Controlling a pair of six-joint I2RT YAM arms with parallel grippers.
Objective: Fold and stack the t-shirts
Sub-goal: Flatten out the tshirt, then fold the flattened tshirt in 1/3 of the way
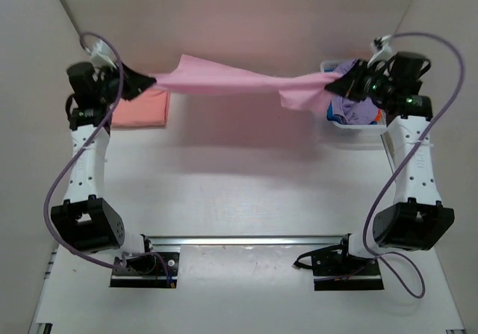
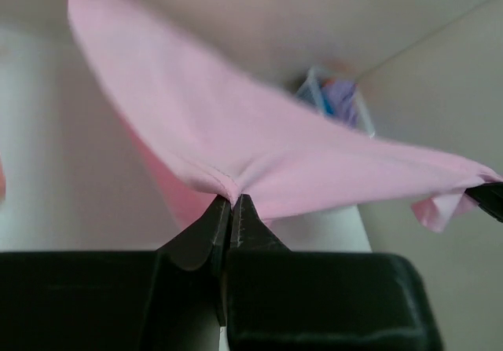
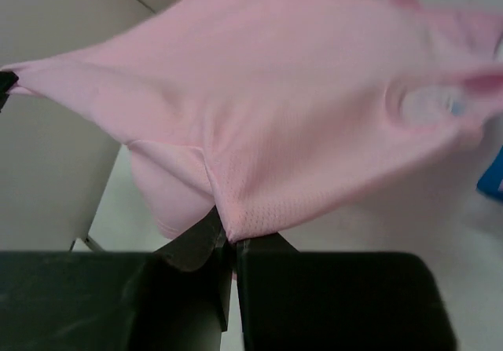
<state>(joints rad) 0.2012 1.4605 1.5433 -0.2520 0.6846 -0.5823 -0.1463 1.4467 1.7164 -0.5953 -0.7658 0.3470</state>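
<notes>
Top view. Light pink t-shirt (image 1: 231, 81) is off the table (image 1: 246, 192), strung in the air between the two grippers across the far side, from about 10 o'clock to 2 o'clock. The cloth is stretched along its span, and a loose fold hangs down near the 2 o'clock end.

Left gripper (image 1: 148, 80) is at 10 o'clock. Left wrist view: fingers (image 2: 212, 229) are pressed together, pinching a hemmed edge of the pink shirt, which fans away from the tips toward 12 and 3 o'clock.

Right gripper (image 1: 334, 86) is at 2 o'clock. Right wrist view: the tips are closed on a hemmed edge of the same shirt, with mesh-textured cloth spreading above them and a sleeve-like flap hanging at 9 o'clock of the pinch.

Salmon-peach shirt (image 1: 142, 110) lies flat on the table at 10 o'clock as a folded rectangle, just under and beside the left gripper and apart from the pink one.

White basket (image 1: 358, 127) sits at 2 o'clock, below the right gripper. Lavender shirt (image 1: 349, 106) is bunched inside it, with a sliver of orange cloth (image 1: 379, 116) at its 3 o'clock side.

A blue patch (image 3: 491, 174) shows at the 3 o'clock edge of the right wrist view, too little to tell what it is.
</notes>
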